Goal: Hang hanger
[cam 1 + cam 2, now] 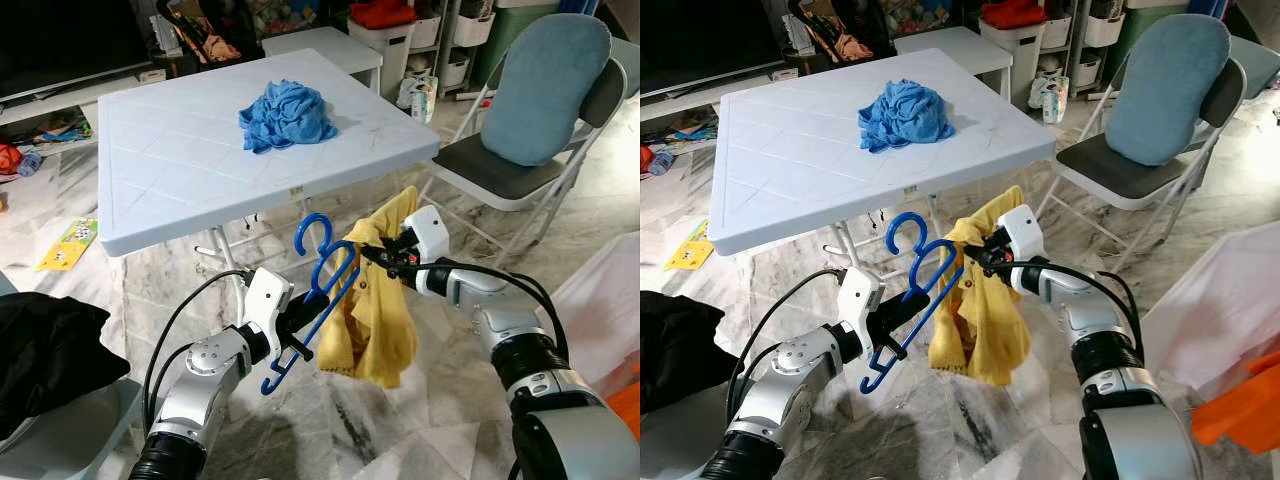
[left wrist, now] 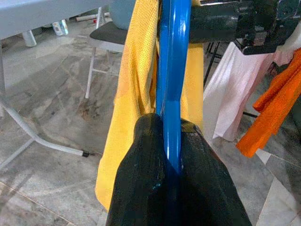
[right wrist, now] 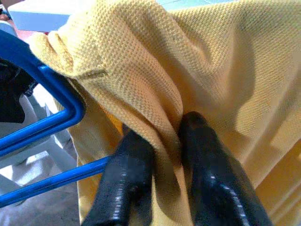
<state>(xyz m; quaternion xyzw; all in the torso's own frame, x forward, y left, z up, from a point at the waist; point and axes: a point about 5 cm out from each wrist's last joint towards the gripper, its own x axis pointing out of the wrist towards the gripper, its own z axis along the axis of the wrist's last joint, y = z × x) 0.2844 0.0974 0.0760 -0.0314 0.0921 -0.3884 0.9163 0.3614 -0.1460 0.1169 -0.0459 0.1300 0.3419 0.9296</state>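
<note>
A blue plastic hanger is held upright in front of the white table, hook up. My left gripper is shut on its upper arm; in the left wrist view the black fingers clamp the blue hanger. A yellow garment hangs beside the hanger's right end. My right gripper is shut on the top fold of that cloth, and its fingers pinch the yellow garment next to the hanger.
The white folding table stands just behind, with a crumpled blue cloth on it. A folding chair with a blue cushion is at the right. A dark garment lies on a seat at the left. Marble floor lies below.
</note>
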